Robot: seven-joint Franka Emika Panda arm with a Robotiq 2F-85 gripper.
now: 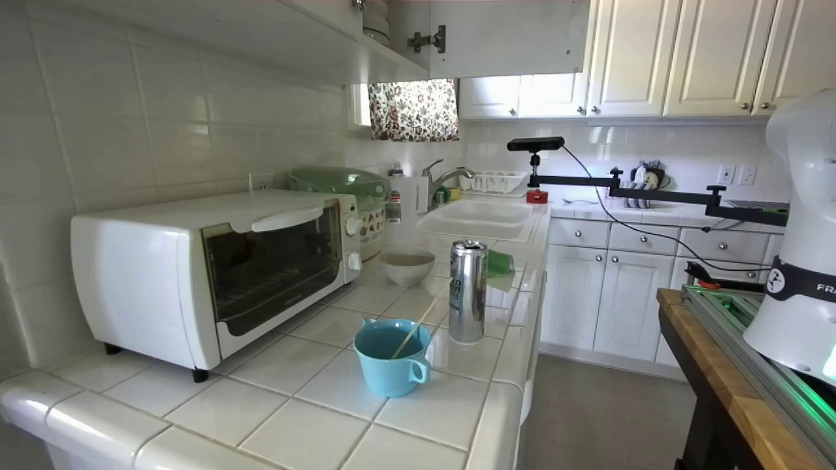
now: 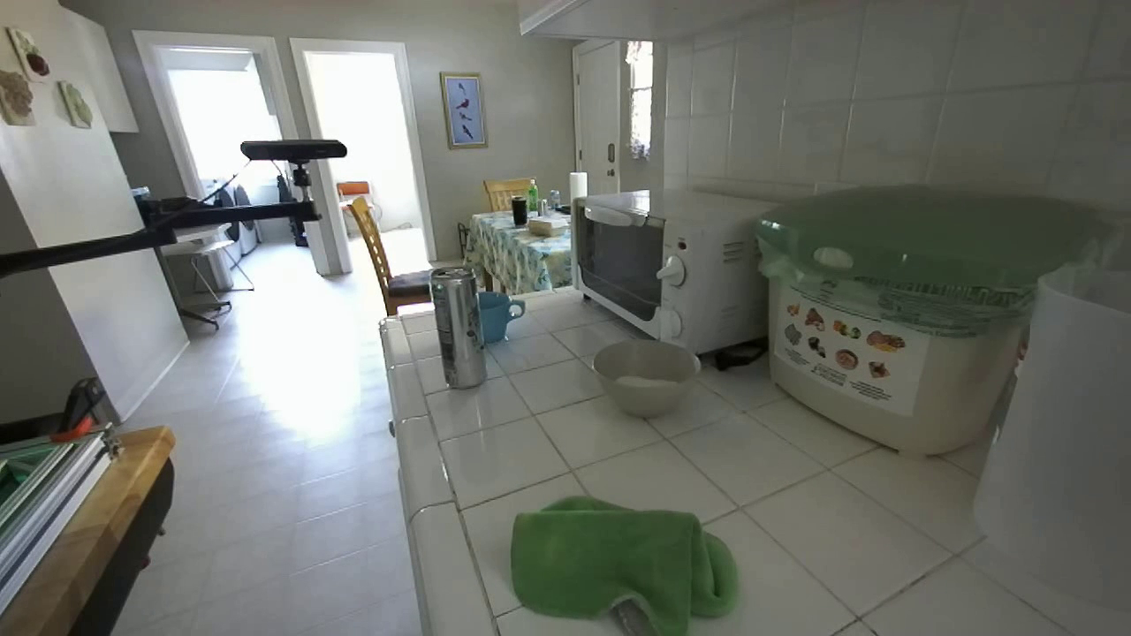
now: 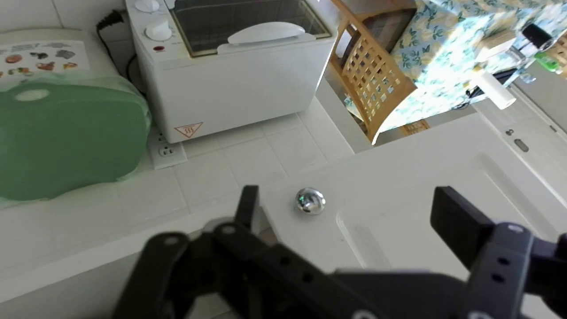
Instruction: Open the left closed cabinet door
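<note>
The white cabinet door [image 3: 407, 208] with a raised panel fills the lower right of the wrist view. Its round chrome knob [image 3: 310, 201] sits near the door's corner, beside a gap into the cabinet. A small knob [image 1: 357, 4] also shows at the top edge in an exterior view. An adjoining cabinet door [image 1: 509, 39] stands open there. My gripper [image 3: 347, 195] is open and empty in front of the door. The knob lies between its two fingers in the picture, nearer the left finger, with no visible contact. The gripper is out of view in both exterior views.
Below the cabinet are a white toaster oven [image 3: 234, 88] and a green-lidded bin [image 3: 71, 137]. A silver can [image 1: 467, 290], blue cup [image 1: 385, 365], and bowl [image 1: 406, 266] stand on the tiled counter. A camera boom [image 1: 653, 192] extends beside the arm base [image 1: 797, 313].
</note>
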